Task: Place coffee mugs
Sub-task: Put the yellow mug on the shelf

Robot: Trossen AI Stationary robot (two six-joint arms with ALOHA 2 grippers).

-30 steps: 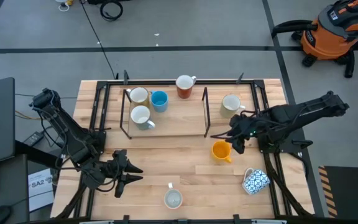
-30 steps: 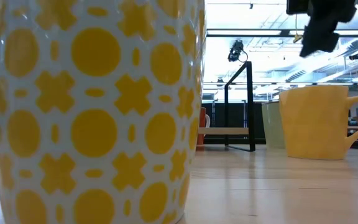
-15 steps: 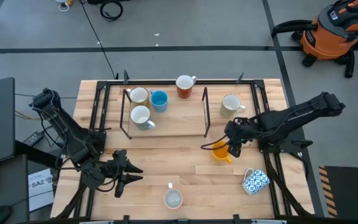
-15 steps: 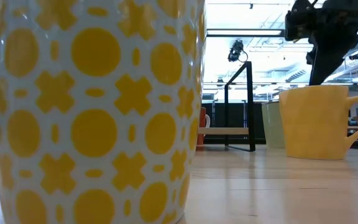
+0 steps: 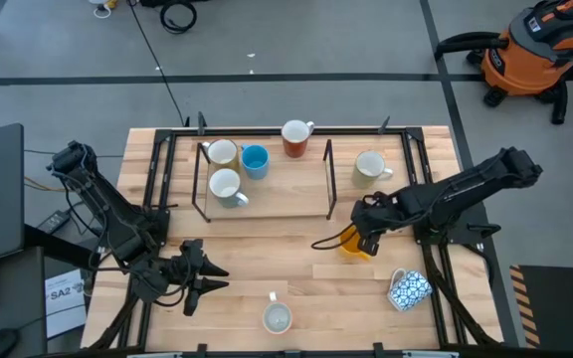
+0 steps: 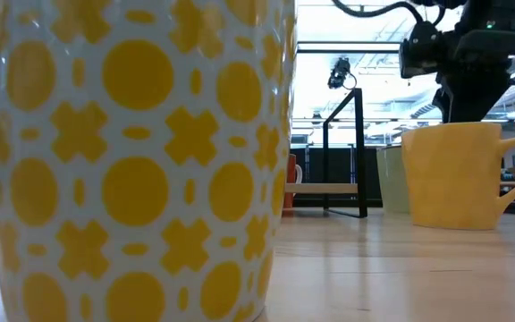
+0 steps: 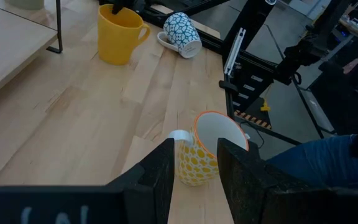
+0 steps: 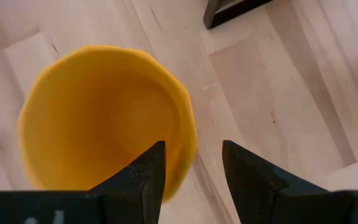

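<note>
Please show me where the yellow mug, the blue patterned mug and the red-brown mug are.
yellow mug [image 7: 115, 38]: left wrist view, on its outer wall.
blue patterned mug [image 5: 409, 289]: high view, on its side, as it lies tipped over.
red-brown mug [image 5: 294, 134]: high view, on its open top.

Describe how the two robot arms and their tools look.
Both arms are dark, nearly black, built of jointed segments. The left tool and right tool each end in two flat, tapered dark fingers. A thin black cable loops beside the right one.
</note>
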